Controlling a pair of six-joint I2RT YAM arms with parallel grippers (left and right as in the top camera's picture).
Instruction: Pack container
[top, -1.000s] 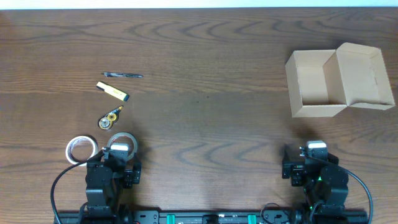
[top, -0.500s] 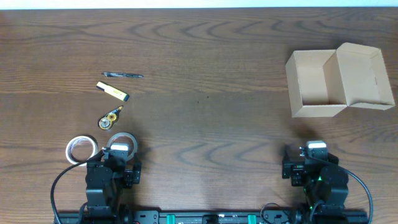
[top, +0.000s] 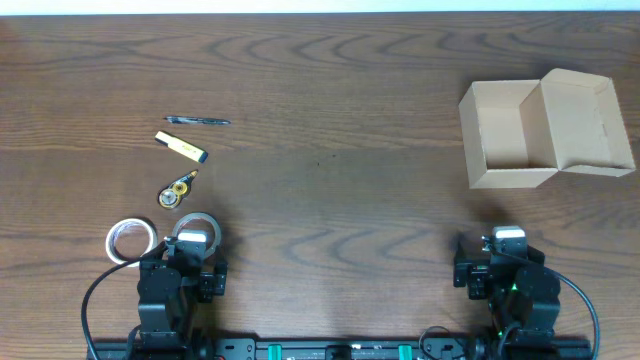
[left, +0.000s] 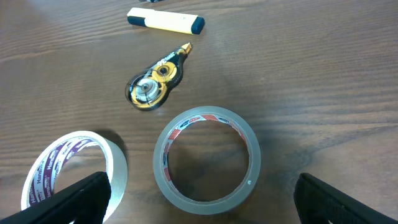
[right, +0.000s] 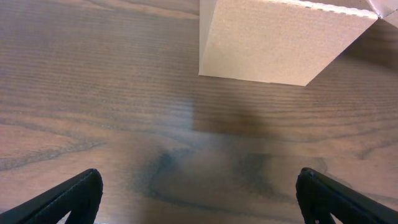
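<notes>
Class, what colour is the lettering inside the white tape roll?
Purple; the white tape roll shows it best in the left wrist view.

Box (top: 503, 137): small, rectangular, plain tan cardboard. Upright on the table (top: 330, 200), far right side. Top open; hinged lid (top: 585, 125) folded out flat to the right. In the right wrist view, its near wall (right: 280, 40) is unmarked.
</notes>
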